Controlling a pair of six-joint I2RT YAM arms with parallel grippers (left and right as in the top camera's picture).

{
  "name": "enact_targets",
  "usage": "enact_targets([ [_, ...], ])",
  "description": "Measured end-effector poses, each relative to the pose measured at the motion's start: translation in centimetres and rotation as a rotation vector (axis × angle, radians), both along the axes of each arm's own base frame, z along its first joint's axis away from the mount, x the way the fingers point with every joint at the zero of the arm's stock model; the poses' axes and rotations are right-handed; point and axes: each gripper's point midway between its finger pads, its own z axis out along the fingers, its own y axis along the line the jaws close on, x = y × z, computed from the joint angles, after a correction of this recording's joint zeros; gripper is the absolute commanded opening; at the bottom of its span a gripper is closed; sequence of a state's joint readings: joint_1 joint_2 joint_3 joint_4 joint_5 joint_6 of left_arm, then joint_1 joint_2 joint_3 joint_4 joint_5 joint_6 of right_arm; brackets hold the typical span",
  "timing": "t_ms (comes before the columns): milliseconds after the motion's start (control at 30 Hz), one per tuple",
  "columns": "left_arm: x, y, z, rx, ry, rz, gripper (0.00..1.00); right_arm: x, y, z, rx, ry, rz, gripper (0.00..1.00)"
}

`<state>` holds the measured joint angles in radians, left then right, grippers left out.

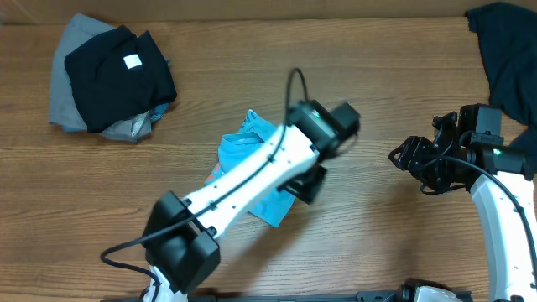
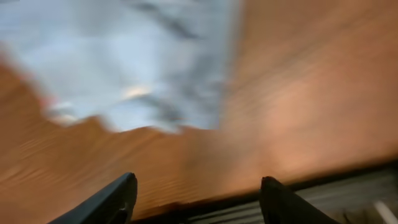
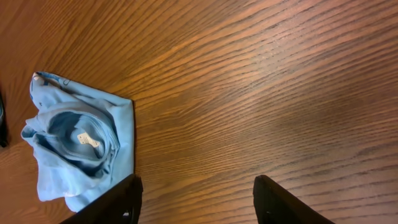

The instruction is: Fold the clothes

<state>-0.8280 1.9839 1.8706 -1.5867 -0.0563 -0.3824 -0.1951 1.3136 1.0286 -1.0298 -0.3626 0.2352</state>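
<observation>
Overhead, the left arm (image 1: 252, 180) lies across the light blue T-shirt (image 1: 239, 147) mid-table. The right wrist view shows it clear, crumpled with its neck label up, while the left wrist view blurs it to a pale patch. The left gripper (image 2: 196, 199) and right gripper (image 3: 196, 199) both gape, holding nothing. The wooden table (image 1: 377, 243) also carries a black-and-grey pile (image 1: 113, 75) far left and a dark garment (image 1: 508, 50) far right.

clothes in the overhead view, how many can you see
4: a black garment lying on a grey garment at the far left, a light blue shirt mid-table partly under the left arm, and a dark garment at the far right corner. The pile may hide more.
</observation>
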Motion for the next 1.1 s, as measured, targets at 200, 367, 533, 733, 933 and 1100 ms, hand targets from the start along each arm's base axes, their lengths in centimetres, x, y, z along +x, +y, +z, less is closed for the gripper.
enact_targets([
  [200,5.7,6.2,1.5,0.060,-0.088,0.190,0.70,0.5,0.8,0.4,0.022,-0.029,0.027,0.57],
  [367,8.9,11.3,1.4,0.035,-0.085,0.328,0.60,2.5,5.8,1.9,0.058,-0.172,0.225,0.55],
  [533,10.7,14.7,1.2,-0.097,-0.024,0.399,0.54,3.8,13.3,2.3,0.085,-0.277,0.434,0.55],
  [733,11.8,17.7,2.6,-0.276,-0.020,0.449,0.65,6.0,20.9,-1.7,0.143,-0.265,0.483,0.50],
  [933,10.9,19.0,7.9,-0.366,-0.151,0.438,0.69,8.0,23.7,-6.9,0.205,-0.171,0.359,0.63],
  [1100,10.0,18.8,10.4,-0.401,-0.211,0.409,0.69,9.8,25.2,-7.1,0.290,-0.219,0.340,0.07],
])
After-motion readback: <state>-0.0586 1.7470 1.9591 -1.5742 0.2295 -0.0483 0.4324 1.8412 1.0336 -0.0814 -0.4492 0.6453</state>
